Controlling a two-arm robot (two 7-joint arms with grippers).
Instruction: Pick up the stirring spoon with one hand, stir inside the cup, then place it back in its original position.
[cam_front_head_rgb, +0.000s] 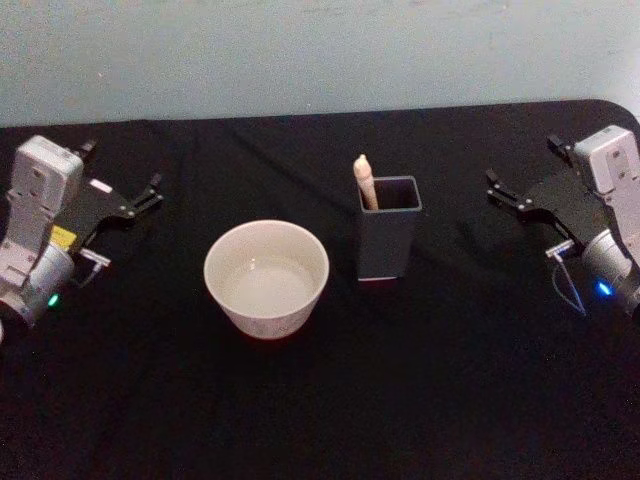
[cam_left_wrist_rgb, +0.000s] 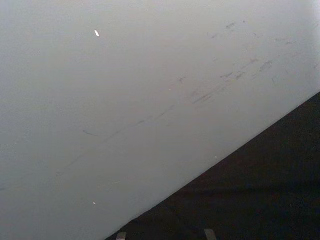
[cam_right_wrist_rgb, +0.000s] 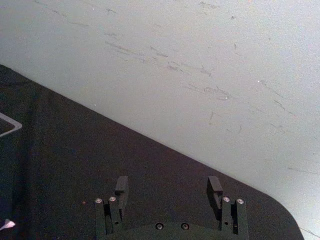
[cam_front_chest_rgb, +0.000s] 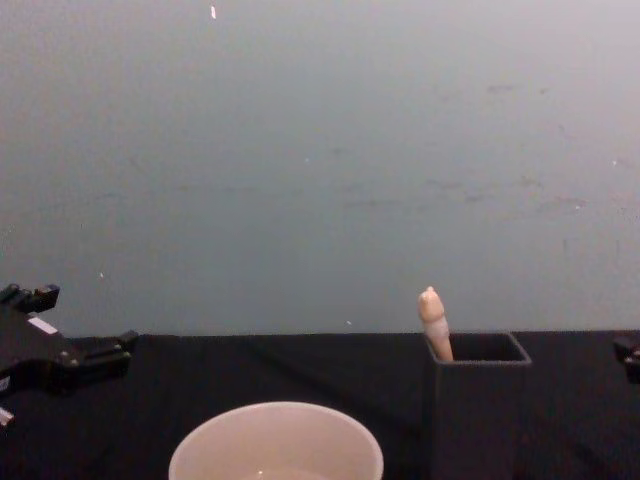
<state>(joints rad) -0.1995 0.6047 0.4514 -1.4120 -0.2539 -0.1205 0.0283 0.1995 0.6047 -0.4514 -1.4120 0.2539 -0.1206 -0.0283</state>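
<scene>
- Left hand (cam_front_head_rgb: 121, 166) hovers low over the left side of the black surface (cam_front_head_rgb: 320, 420), fingers spread wide, gripping nothing; well apart from the cup. In the chest view it (cam_front_chest_rgb: 85, 318) comes in at the left edge, its two black fingers apart.
- Left wrist view: just the two fingertips of the left hand (cam_left_wrist_rgb: 165, 234) at the frame edge, with a gap between them.
- Right hand (cam_front_head_rgb: 523, 163) sits over the right side of the surface, mirroring the left one, fingers also spread, empty. In the right wrist view both fingers of this hand (cam_right_wrist_rgb: 168, 184) stand clearly apart over the black cloth.
- Cup (cam_front_head_rgb: 262, 318), cream-white and wide, stands nearest the robot, a bit left of centre, upright; rim seen low in the chest view (cam_front_chest_rgb: 275, 440).
- Dark square holder (cam_front_head_rgb: 385, 245) is upright just right of the cup and slightly farther back, not touching it; chest view too (cam_front_chest_rgb: 478, 420).
- Stirring spoon (cam_front_head_rgb: 365, 180) stands in the holder, leaning against its left rear corner, beige knobbed handle sticking out above the rim (cam_front_chest_rgb: 434, 320); shaft hidden inside.
- Pale scuffed wall (cam_front_head_rgb: 300, 50) rises behind the surface's far edge.
</scene>
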